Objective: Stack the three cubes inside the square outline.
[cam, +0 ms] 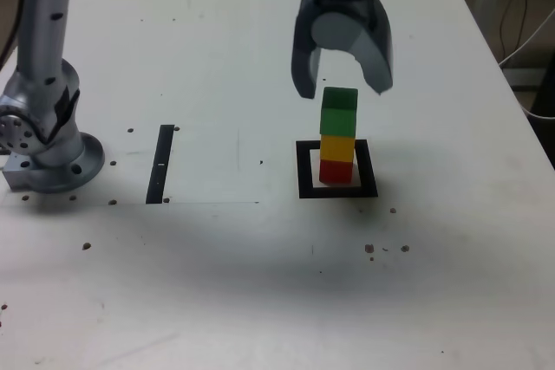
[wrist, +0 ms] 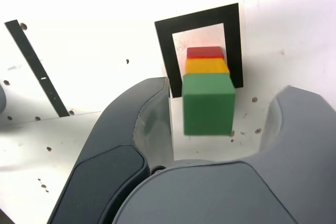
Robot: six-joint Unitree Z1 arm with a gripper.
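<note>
Tool with jaws spread wide, holding nothing, poised just above the green cube. Beneath it, green rests on the yellow cube, yellow on the red cube, inside the square outline on the bench.

The arm is a silver-grey metal column dotted with small dark screw holes, rising from a round flanged base with bolts. Its gripper is dark grey plastic, with broad curved jaws and paler grey inner faces.
</note>
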